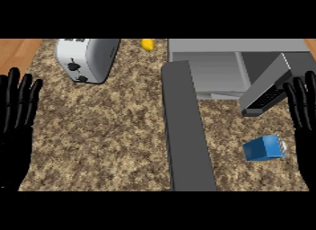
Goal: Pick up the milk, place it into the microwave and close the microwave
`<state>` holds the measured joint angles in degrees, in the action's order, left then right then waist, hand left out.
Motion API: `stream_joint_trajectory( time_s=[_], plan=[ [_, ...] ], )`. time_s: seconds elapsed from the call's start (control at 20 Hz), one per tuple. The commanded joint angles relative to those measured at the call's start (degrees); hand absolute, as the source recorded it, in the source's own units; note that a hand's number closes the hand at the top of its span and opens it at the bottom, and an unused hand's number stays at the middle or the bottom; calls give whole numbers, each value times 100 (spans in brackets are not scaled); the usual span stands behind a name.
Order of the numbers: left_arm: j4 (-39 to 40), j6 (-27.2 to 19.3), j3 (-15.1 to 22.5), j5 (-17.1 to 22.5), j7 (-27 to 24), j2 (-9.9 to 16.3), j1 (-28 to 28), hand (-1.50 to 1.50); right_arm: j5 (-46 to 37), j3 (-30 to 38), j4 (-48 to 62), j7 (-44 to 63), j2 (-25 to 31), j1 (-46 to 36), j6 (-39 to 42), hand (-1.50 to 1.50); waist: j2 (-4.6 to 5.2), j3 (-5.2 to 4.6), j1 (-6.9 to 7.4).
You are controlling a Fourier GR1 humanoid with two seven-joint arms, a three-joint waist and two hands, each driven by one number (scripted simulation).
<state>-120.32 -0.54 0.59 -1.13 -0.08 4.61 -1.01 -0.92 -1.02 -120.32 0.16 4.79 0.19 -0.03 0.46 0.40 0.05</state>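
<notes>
Standing open, the microwave point(213, 67) swings its door point(270, 85) over the counter point(107, 134). Both hands, left point(11, 112) and right point(309, 112), rest spread, empty. The milk point(265, 148) sits near that door, which a careless lift might strike.

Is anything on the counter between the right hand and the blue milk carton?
Nothing visible. The small blue milk carton lies on bare speckled granite counter, just inward of the open right hand. The grey microwave's open door is on the carton's far side.

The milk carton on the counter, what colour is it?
Blue: the milk carton shows best in the head view, on the speckled counter.
</notes>
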Motion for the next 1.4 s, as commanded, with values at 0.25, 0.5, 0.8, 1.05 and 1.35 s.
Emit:
stream_joint_trajectory(
  time_s=[0.25,0.5,0.8,1.05,1.35],
  plan=[
    [503,-113,-289,-13,-277,-80,-15,-150,1666,95,-1271,373,619,437,1334,-150,-60,-39,-95],
    [-121,-51,-403,500,208,-208,828,-150,2291,342,-1682,801,931,1048,1707,-150,-64,-39,-11],
    [-688,165,-350,555,298,-175,1384,-150,2228,859,-1490,601,905,1396,2007,-150,-58,-38,-7],
    [-586,765,-848,1223,-418,-139,2220,-150,2027,1091,-1603,530,759,1796,1979,-150,-63,-41,4],
    [-1475,651,-775,1305,526,-150,2158,-150,1404,958,-935,88,470,1803,2326,-150,-55,-38,10]
  ],
)
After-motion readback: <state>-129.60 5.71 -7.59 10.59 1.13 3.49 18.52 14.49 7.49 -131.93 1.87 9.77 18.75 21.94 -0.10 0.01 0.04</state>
